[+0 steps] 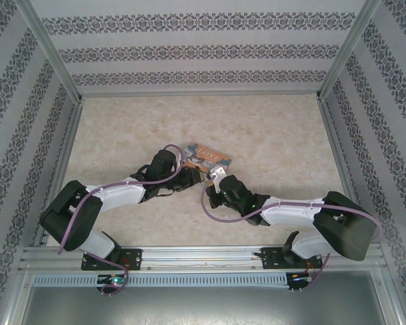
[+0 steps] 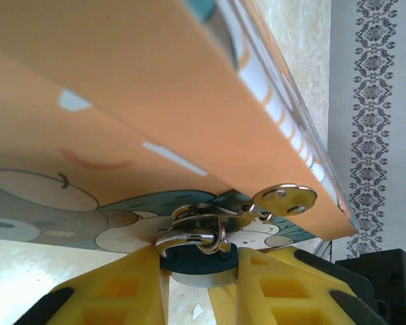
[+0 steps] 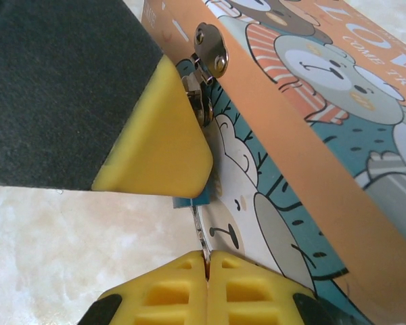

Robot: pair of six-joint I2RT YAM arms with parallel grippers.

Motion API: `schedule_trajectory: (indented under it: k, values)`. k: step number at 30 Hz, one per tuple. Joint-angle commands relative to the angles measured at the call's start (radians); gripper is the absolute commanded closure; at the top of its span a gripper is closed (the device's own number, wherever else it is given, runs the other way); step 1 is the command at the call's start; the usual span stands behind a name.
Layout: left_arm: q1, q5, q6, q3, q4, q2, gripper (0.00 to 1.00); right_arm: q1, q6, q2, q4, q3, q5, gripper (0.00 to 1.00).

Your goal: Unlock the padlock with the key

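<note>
Padlock [image 2: 189, 261] hangs at the tin's [image 2: 122, 101] front hasp [image 2: 284, 199], and its shackle [image 2: 189, 237], threaded through, looks closed. Your left gripper [image 2: 197, 272] is clamped on the padlock body. Your right gripper [image 3: 206, 292], just under the tin's front wall, pinches the key [image 3: 199, 234], whose blade reaches the padlock's underside. Insertion looks unfinished to me. You have the rest of the insertion, the turn and shackle release left.

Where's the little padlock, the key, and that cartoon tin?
padlock [image 2: 197, 263]: left wrist view, on its blue body.
key [image 3: 200, 238]: right wrist view, on its thin metal blade.
tin [image 2: 122, 81]: left wrist view, on its plain orange wall.
</note>
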Motion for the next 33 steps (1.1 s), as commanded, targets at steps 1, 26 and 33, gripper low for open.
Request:
schedule_trajectory:
  k: [1, 26, 33]
  values:
    - [-0.012, 0.056, -0.011, 0.032, 0.024, -0.005, 0.74, 0.008, -0.038, 0.009, 0.15, 0.025, -0.001, 1.0]
    - [-0.012, 0.082, -0.013, 0.031, 0.022, -0.005, 0.74, -0.084, -0.047, 0.073, 0.314, 0.105, -0.183, 1.0]
    - [-0.012, 0.093, -0.012, 0.034, 0.02, 0.0, 0.74, -0.114, -0.027, 0.104, 0.365, 0.131, -0.249, 1.0]
